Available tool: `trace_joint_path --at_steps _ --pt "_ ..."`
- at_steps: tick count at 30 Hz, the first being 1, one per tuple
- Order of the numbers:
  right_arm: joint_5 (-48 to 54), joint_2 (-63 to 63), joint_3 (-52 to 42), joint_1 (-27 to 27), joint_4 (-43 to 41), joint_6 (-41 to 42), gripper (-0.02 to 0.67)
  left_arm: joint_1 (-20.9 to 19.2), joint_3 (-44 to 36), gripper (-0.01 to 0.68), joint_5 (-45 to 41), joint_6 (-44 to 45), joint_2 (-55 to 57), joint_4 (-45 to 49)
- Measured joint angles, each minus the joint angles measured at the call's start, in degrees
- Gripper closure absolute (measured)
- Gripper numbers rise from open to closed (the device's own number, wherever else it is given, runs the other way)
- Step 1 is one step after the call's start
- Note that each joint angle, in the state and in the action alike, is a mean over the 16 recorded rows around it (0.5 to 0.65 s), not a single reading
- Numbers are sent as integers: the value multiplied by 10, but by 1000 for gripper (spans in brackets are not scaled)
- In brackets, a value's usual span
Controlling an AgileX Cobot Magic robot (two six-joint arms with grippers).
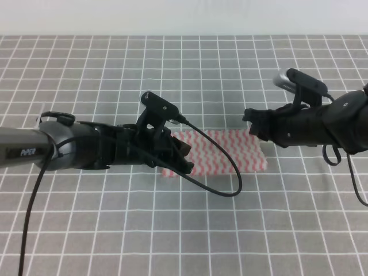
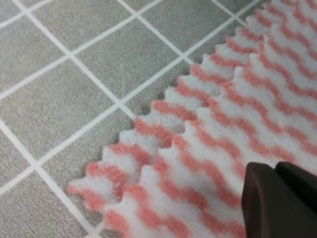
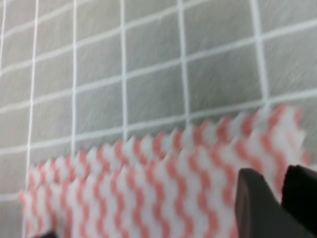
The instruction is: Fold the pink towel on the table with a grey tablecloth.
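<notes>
The pink towel (image 1: 227, 150) lies flat on the table with a grey tablecloth (image 1: 172, 75), near the middle, as a wide strip. In both wrist views two zigzag edges run slightly offset, one layer on top of the other (image 2: 223, 124) (image 3: 148, 188). My left gripper (image 1: 185, 161) sits low over the strip's left end, its dark fingers held apart (image 2: 280, 198) just above the cloth. Over the strip's upper right corner hovers my right gripper (image 1: 250, 122), whose fingers (image 3: 257, 208) stand wide apart with nothing visibly pinched between them.
White grid lines cover the grey cloth in every direction. A black cable (image 1: 221, 190) loops from the left arm down over the towel's front edge. A pale wall strip (image 1: 184, 17) runs along the far edge.
</notes>
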State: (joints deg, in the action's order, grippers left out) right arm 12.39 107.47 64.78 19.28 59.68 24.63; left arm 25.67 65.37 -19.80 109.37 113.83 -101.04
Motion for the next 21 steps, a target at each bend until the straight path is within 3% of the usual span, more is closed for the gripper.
trace_joint_path --at_steps 9,21 --pt "9 0 21 0 -14 0 510 0 0 657 0 -3 -22 -1" --pt "102 -1 50 0 -71 -2 630 0 0 659 -11 -90 -43 41"
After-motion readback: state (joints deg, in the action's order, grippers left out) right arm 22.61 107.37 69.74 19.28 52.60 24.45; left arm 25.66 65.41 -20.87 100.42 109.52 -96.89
